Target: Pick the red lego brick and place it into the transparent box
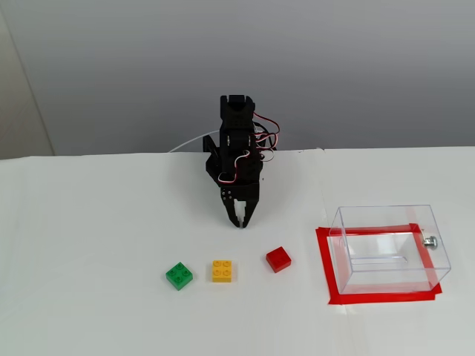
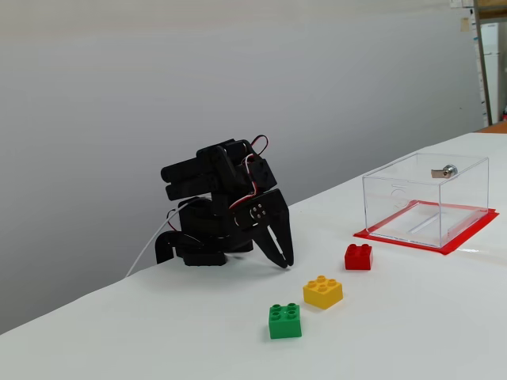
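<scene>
red lego brick sits on the white table, studs up, nothing touching it. in a fixed view it lies between the yellow brick on its left and the transparent box on its right, apart from both. green brick is left of the yellow one, so the three bricks make a loose row. in the other fixed view the row runs green, yellow, red toward the box.

box is clear plastic, standing inside a rectangle of red tape; small silver knob on its right wall in that view. it looks empty.

black arm is folded low at the back of the table, red and white wires looping off it. gripper points down at the table, tips close to the surface, behind the bricks and roughly between yellow and red, well apart from the red one. claw is narrow, fingers nearly together with only a thin gap, holding nothing. side view shows the gripper angled down with curved fingers, tips at or just above the tabletop, cannot tell which.
</scene>
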Controlling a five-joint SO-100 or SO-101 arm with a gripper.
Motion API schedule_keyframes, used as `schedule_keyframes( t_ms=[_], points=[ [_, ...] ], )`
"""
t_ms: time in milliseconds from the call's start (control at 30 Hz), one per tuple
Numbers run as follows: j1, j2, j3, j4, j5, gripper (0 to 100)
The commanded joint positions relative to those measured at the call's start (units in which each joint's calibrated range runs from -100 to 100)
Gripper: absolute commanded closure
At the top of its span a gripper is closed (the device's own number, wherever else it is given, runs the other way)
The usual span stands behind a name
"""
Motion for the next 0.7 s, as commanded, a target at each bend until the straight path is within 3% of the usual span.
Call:
schedule_keyframes(
  t_ms=[0, 300, 667],
  points=[
    [-0.3, -0.4, -1.5, 0.3, 0.2, 97],
    [-1.5, 1.1, -4.9, -2.0, 0.2, 97],
    [-9.4, 31.7, -31.2, -4.6, 0.3, 97]
  ],
)
